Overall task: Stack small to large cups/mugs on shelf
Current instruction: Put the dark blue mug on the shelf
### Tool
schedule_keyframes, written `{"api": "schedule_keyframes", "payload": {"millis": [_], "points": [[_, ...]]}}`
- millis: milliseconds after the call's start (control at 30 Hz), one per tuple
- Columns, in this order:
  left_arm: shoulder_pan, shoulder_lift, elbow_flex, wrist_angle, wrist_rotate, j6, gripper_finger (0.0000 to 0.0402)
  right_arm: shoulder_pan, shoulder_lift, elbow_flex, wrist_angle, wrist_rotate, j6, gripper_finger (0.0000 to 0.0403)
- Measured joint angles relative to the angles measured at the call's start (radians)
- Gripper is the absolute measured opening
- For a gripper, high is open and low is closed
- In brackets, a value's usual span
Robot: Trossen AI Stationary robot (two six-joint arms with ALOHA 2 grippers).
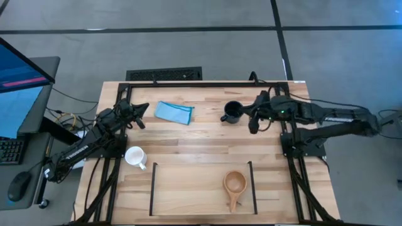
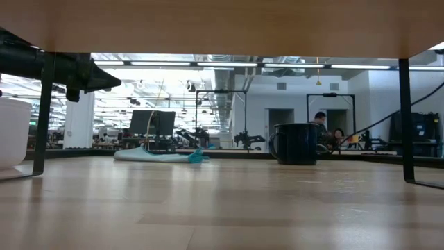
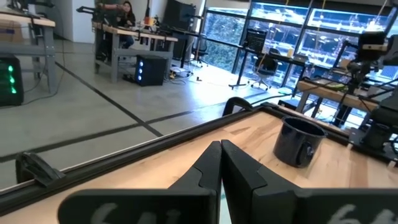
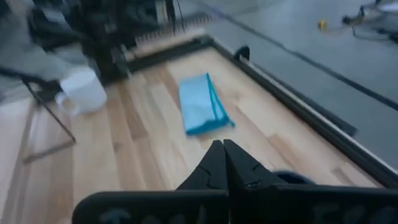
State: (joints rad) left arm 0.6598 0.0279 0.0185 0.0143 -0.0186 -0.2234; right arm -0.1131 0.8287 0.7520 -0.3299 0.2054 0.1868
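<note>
The tan cup point(image 1: 234, 184) sits inside the shelf point(image 1: 152, 188), at its right end close to the right rail, handle pointing toward the tabletop's point(image 1: 201, 141) near edge. The white mug point(image 1: 135, 156) stands outside the shelf, just beyond its left rail, on the near side of the left jaws point(image 1: 141, 117) and a little apart from them. Those jaws are pressed together with nothing between them; in the left wrist view the two fingers point(image 3: 239, 171) meet at their tips, aimed across the tabletop toward the navy mug point(image 3: 299, 142). The navy mug point(image 1: 232, 112) stands upright on the far part of the tabletop, just beside the right jaws point(image 1: 253, 117), on their left side, not gripped. The right jaws are likewise closed on nothing, fingers point(image 4: 239, 167) touching in the right wrist view, with the mug's rim showing low past them. Between the two sets of jaws lies a folded blue cloth point(image 1: 174, 112), nearer the left jaws. From the low view the navy mug point(image 2: 295, 143) and cloth point(image 2: 159, 155) rest flat on the wood, well apart, and people sit at desks far behind.
</note>
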Motion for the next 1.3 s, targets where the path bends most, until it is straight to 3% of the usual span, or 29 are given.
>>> {"api": "schedule_keyframes", "payload": {"millis": [133, 367, 933, 1300], "points": [[0.0, 0.0, 0.0, 0.001, -0.011, 0.0, 0.0, -0.072, -0.109, -0.127, 0.132, -0.056, -0.004, 0.0001], [0.0, 0.0, 0.0, 0.0, -0.013, -0.004, 0.0, -0.119, -0.3, -0.297, 0.194, -0.06, 0.045, 0.0001], [0.0, 0.0, 0.0, -0.001, -0.014, -0.003, 0.0, -0.119, -0.826, -0.53, 0.188, -0.047, 0.102, 0.0001], [0.0, 0.0, 0.0, -0.002, -0.009, -0.009, 0.0, -0.119, -0.828, -0.54, 0.151, -0.047, 0.117, 0.0004]]}}
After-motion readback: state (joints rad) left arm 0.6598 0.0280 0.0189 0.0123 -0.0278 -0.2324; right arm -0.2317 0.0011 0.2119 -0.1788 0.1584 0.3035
